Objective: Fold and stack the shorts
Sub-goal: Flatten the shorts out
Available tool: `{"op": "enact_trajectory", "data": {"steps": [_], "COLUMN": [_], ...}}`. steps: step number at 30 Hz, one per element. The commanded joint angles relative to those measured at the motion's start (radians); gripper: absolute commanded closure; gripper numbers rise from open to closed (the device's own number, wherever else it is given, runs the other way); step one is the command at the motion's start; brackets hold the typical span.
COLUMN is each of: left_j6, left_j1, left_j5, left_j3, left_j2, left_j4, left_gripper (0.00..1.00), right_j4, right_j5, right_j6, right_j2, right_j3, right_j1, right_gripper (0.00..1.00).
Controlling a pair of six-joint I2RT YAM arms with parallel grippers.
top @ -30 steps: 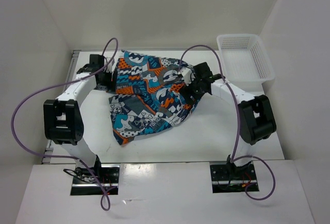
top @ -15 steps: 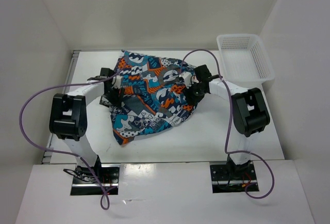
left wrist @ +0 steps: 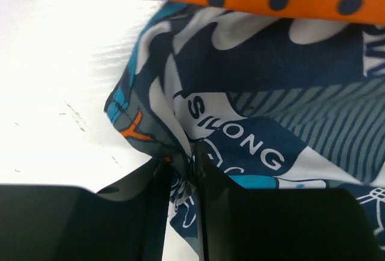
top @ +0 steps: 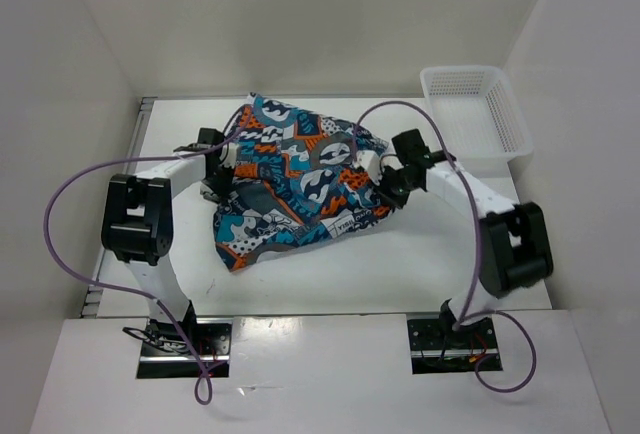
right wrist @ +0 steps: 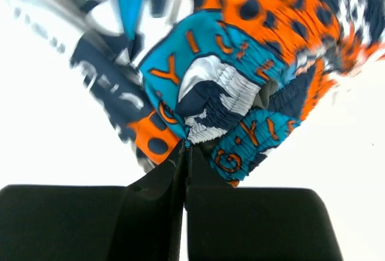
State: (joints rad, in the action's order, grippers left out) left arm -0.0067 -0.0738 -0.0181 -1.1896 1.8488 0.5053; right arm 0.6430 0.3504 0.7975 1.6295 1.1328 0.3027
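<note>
The shorts, in a blue, orange, white and grey patchwork print, lie crumpled in the middle of the white table. My left gripper is at their left edge, shut on a bunched fold of the cloth. My right gripper is at their right edge, shut on the gathered elastic waistband. In the right wrist view the cloth hangs pulled up from the jaws and is blurred.
A white plastic basket stands at the back right corner of the table. White walls enclose the table on the left, back and right. Purple cables loop over both arms.
Both grippers have closed on the shorts' edges. The right arm has swung out to the right. The shorts have been pulled and shifted, their print now turned differently.
</note>
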Motion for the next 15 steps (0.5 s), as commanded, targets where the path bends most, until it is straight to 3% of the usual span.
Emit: {"op": "enact_trajectory", "data": {"steps": [1, 3, 4, 5, 6, 8, 9, 10, 12, 15], "left_j6": [0.007, 0.007, 0.007, 0.007, 0.007, 0.007, 0.007, 0.007, 0.007, 0.007], "left_j1": [0.006, 0.006, 0.006, 0.006, 0.006, 0.006, 0.006, 0.006, 0.006, 0.006], "left_j5": [-0.086, -0.086, -0.097, -0.097, -0.097, -0.082, -0.063, -0.024, -0.009, 0.024], "left_j3": [-0.022, -0.038, -0.051, -0.051, -0.062, -0.093, -0.103, -0.113, -0.113, -0.050], "left_j2": [0.047, 0.038, 0.026, 0.017, 0.017, 0.006, -0.006, -0.040, -0.126, -0.299], "left_j4": [-0.028, -0.028, -0.028, -0.028, -0.018, 0.004, 0.034, 0.048, 0.081, 0.154], "left_gripper": [0.73, 0.72, 0.72, 0.72, 0.69, 0.61, 0.57, 0.49, 0.44, 0.41], "right_j4": [0.115, 0.083, 0.025, -0.003, -0.020, -0.043, -0.058, -0.059, -0.059, -0.048], "right_j5": [0.019, 0.019, 0.019, 0.010, 0.010, 0.010, 0.010, 0.019, 0.019, 0.019], "right_j6": [0.249, 0.249, 0.235, 0.194, 0.181, 0.123, 0.099, 0.074, 0.013, 0.002], "right_j2": [-0.161, -0.246, -0.266, -0.289, -0.289, -0.271, -0.258, -0.246, -0.223, -0.285], "right_j3": [-0.144, -0.237, -0.257, -0.283, -0.283, -0.283, -0.274, -0.246, -0.220, -0.220], "right_j1": [0.036, 0.062, 0.062, 0.062, 0.062, 0.062, 0.062, 0.062, 0.062, 0.062], "right_gripper": [1.00, 1.00, 0.95, 0.86, 0.59, 0.54, 0.40, 0.32, 0.25, 0.24]}}
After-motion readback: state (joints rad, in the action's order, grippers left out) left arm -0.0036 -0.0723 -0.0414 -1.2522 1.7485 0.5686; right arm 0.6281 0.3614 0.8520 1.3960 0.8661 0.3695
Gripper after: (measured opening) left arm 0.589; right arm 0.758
